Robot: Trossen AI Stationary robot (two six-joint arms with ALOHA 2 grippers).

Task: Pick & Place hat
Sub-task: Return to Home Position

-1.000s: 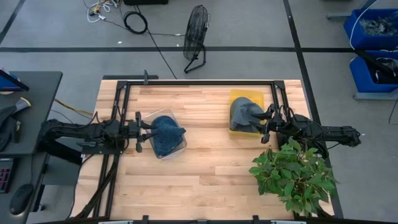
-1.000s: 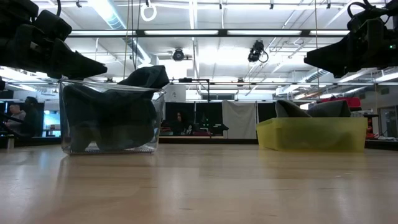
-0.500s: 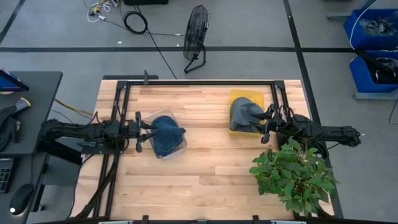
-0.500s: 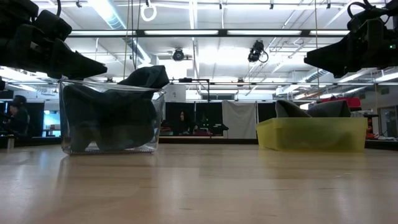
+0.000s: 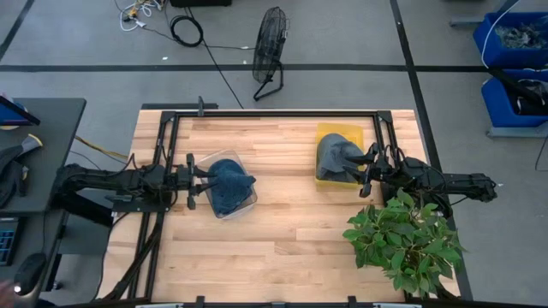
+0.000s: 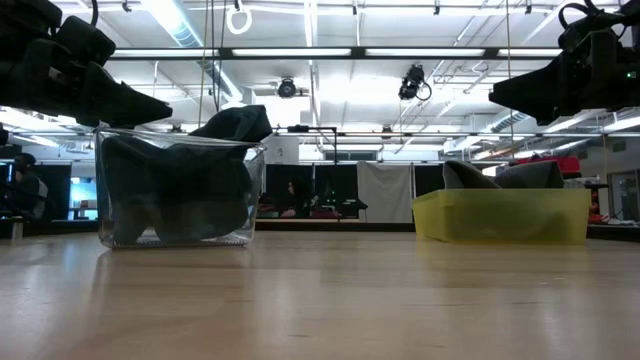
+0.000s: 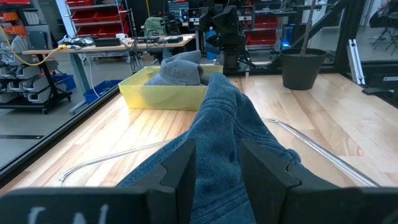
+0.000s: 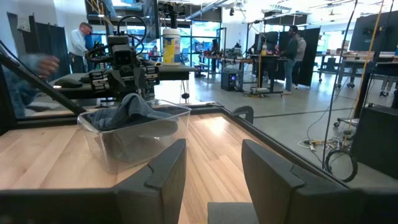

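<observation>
A blue hat [image 5: 228, 190] sits crumpled in a clear tub [image 5: 247, 204] on the table's left half, with one fold [image 6: 233, 123] sticking up over the rim. A grey hat [image 5: 336, 156] lies in a yellow bin [image 5: 339, 133] on the right half. My left gripper [image 5: 201, 182] hovers open at the tub's left side, above its rim, and the blue hat [image 7: 219, 124] shows between and beyond its fingers. My right gripper [image 5: 364, 174] hovers open at the bin's right side, above the grey hat [image 8: 229, 213].
A potted plant [image 5: 406, 239] stands at the near right corner, close under my right arm. A black frame rail [image 5: 274, 112] runs along the table's far edge. Bare wood [image 5: 287, 222] lies between the two containers and toward the near edge. People stand in the room behind.
</observation>
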